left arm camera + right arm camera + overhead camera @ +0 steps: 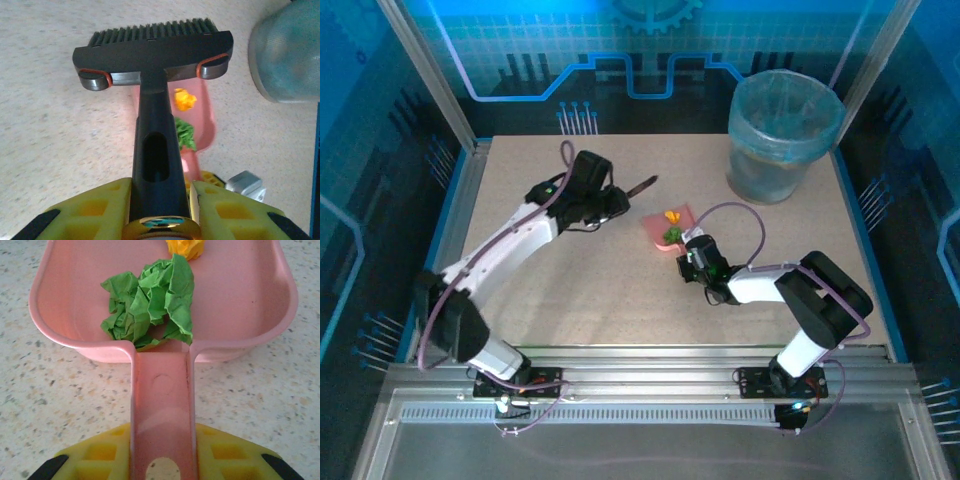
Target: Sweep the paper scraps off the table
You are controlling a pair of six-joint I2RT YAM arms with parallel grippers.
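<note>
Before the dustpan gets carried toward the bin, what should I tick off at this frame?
1. Hold of the right gripper on the dustpan handle: ok, shut on it.
2. The green scrap and orange scrap inside the dustpan: ok.
3. Hold of the left gripper on the brush: ok.
4. The brush left of the dustpan, off the way to the bin: ok.
5. The bin upright, top open: ok.
6. The table free of loose scraps: cannot tell, the arms cover part of it.
</note>
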